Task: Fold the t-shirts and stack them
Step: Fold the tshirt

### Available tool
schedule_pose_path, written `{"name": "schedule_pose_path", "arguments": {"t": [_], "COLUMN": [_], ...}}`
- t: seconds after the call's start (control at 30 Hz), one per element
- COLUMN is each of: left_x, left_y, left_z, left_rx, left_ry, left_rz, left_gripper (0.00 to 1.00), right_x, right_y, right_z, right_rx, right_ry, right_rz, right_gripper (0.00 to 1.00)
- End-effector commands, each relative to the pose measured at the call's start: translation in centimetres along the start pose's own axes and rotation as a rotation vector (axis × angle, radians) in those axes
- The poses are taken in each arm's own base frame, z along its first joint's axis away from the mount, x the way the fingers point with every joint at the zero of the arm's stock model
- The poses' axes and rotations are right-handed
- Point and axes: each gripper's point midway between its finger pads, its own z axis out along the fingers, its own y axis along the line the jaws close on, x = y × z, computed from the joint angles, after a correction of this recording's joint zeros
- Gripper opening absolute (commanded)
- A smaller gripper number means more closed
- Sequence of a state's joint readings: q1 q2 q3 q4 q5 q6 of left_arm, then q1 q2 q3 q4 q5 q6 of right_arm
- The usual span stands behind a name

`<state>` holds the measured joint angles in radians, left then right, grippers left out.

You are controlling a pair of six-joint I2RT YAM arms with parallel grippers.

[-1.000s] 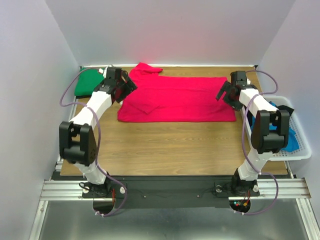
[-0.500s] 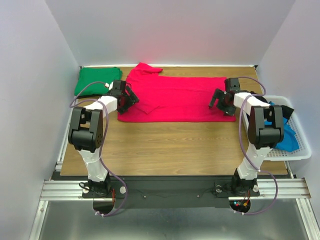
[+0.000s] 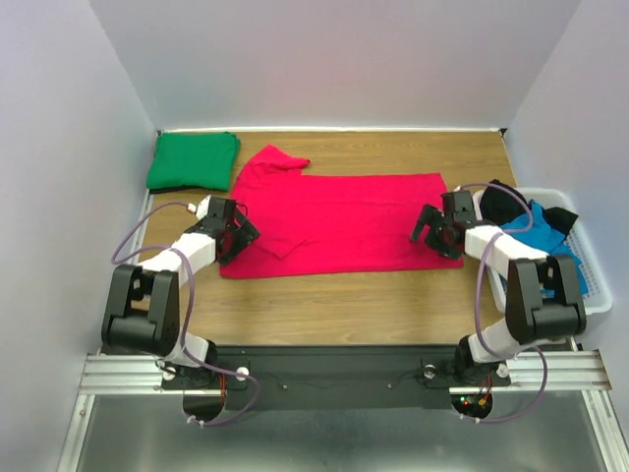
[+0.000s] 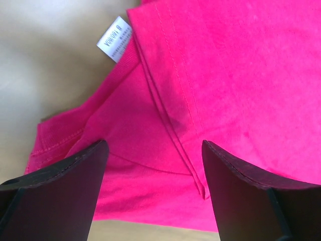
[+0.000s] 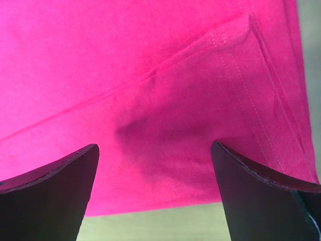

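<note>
A crimson red t-shirt (image 3: 339,218) lies folded lengthwise across the wooden table. My left gripper (image 3: 234,234) is open just above its near-left corner; the left wrist view shows the red cloth (image 4: 220,80), a seam and a white label (image 4: 115,38) between the jaws. My right gripper (image 3: 429,228) is open just above the near-right corner; the right wrist view shows the hem (image 5: 165,125) between the spread jaws. A folded emerald green t-shirt (image 3: 193,160) lies at the back left. Bright blue (image 3: 552,245) and black (image 3: 503,202) shirts lie in the basket.
A white slatted plastic basket (image 3: 594,295) stands off the table's right edge, close behind my right arm. White walls enclose the table at the left, back and right. Bare wood (image 3: 334,300) runs between the red shirt and the near edge.
Both grippers have moved toward me along the shirt's left and right ends. The red shirt now lies nearer the front, and its sleeve has shifted away from the back edge.
</note>
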<state>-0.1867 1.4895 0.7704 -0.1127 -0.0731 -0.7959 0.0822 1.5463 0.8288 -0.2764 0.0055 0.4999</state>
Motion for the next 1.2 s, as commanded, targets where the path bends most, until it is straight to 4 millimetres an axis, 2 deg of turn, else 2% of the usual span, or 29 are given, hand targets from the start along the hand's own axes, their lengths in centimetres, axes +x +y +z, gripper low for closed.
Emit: {"name": "schedule_pose_path", "arguments": {"t": [0.0,0.03,0.07,0.13,0.2,0.37,0.43,0.47,0.6,0.67,0.77,0.97,1.17], "left_x": [1.2,1.8,2.6,2.2,2.0,2.7,3.3,3.0,4.5,4.3,4.6,4.7,4.8], "left_y": [4.6,5.6,6.5,6.0,4.9,1.5,0.0,-0.4,-2.0,-3.3,-4.0,-5.0,-5.1], "left_z": [-2.7,-3.3,-3.7,-5.3,-6.5,-7.6,-7.1,-7.3,-5.3,-5.0,-3.8,-3.3,-2.1], "left_rx": [-0.112,-0.138,-0.150,-0.099,-0.024,0.109,0.132,0.147,0.135,0.154,0.138,0.154,0.132], "left_ry": [-0.031,-0.019,-0.012,-0.044,-0.055,-0.026,-0.006,-0.014,0.050,0.051,0.068,0.068,0.079], "left_rz": [-0.039,-0.045,-0.049,-0.082,-0.099,-0.084,-0.060,-0.065,-0.020,-0.009,0.008,0.014,0.027], "left_gripper": [0.88,0.88,0.89,0.90,0.91,0.91,0.91,0.91,0.91,0.91,0.91,0.91,0.91], "right_x": [5.7,5.9,5.3,6.0,5.7,5.6,5.4,5.4,5.3,5.4,5.5,5.7,5.6], "right_y": [-2.4,-2.5,-2.0,-2.1,-1.4,-1.0,-1.0,-1.0,-1.2,-1.2,-1.5,-1.8,-1.9], "right_z": [-2.1,-2.7,-4.0,-4.8,-5.6,-5.9,-5.8,-5.8,-5.5,-5.5,-5.4,-5.2,-5.0], "right_rx": [0.032,0.023,-0.015,-0.038,-0.082,-0.098,-0.095,-0.094,-0.083,-0.081,-0.070,-0.052,-0.044], "right_ry": [0.089,0.075,0.025,0.016,0.000,0.003,0.001,0.004,0.007,0.010,0.006,0.013,0.015], "right_rz": [0.066,0.070,0.074,0.081,0.076,0.069,0.067,0.066,0.063,0.060,0.059,0.058,0.053], "right_gripper": [1.00,1.00,1.00,1.00,1.00,1.00,1.00,1.00,1.00,1.00,1.00,1.00,1.00]}}
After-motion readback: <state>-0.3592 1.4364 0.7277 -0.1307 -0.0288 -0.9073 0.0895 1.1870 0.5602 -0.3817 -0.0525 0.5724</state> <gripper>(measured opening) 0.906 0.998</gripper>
